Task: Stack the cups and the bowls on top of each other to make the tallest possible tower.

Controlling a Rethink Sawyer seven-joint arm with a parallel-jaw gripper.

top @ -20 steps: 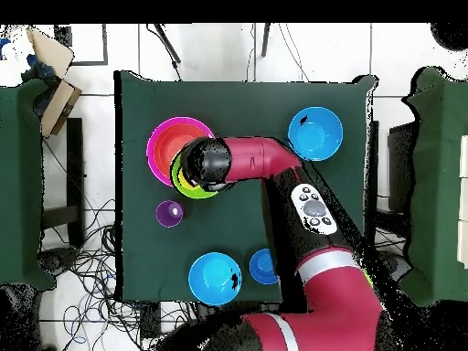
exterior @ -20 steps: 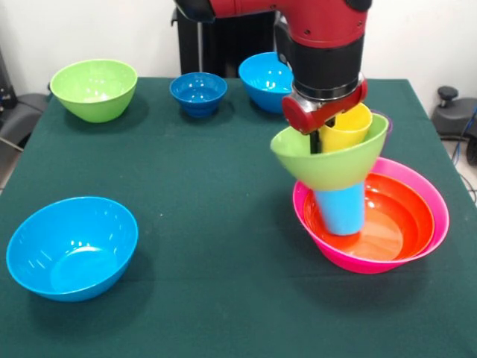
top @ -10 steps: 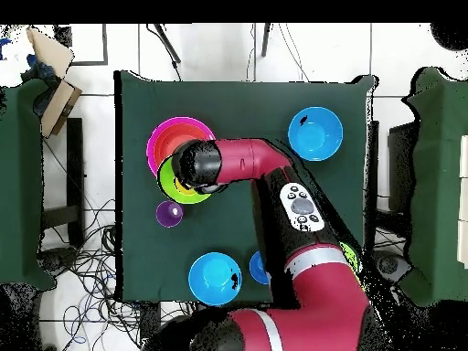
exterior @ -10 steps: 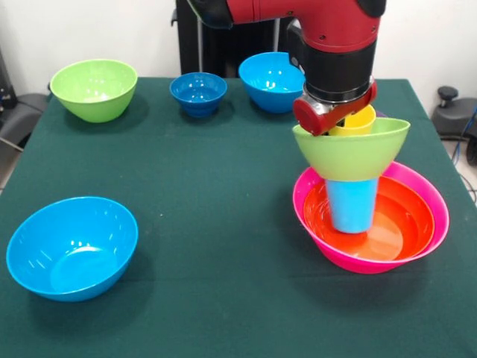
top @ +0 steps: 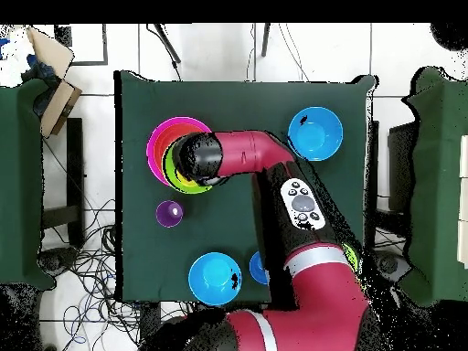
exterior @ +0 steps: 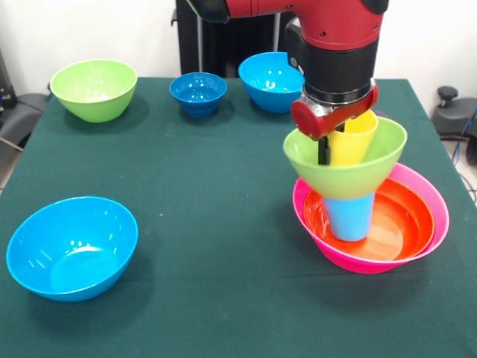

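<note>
Claw (exterior: pixel 325 146) reaches into the tilted lime green bowl (exterior: pixel 344 170) beside the yellow cup (exterior: pixel 352 139); whether it pinches the rim I cannot tell. Bowl sits atop the light blue cup (exterior: pixel 349 216), inside the orange bowl (exterior: pixel 395 224) and pink bowl (exterior: pixel 436 216), near the surface (exterior: pixel 216 246) edge

Dark green cloth-covered table (exterior: pixel 209 224)
Tangled black cables (top: pixel 87 265) lie on the white tiled floor (top: pixel 210 50) beyond the table's edges.
</note>
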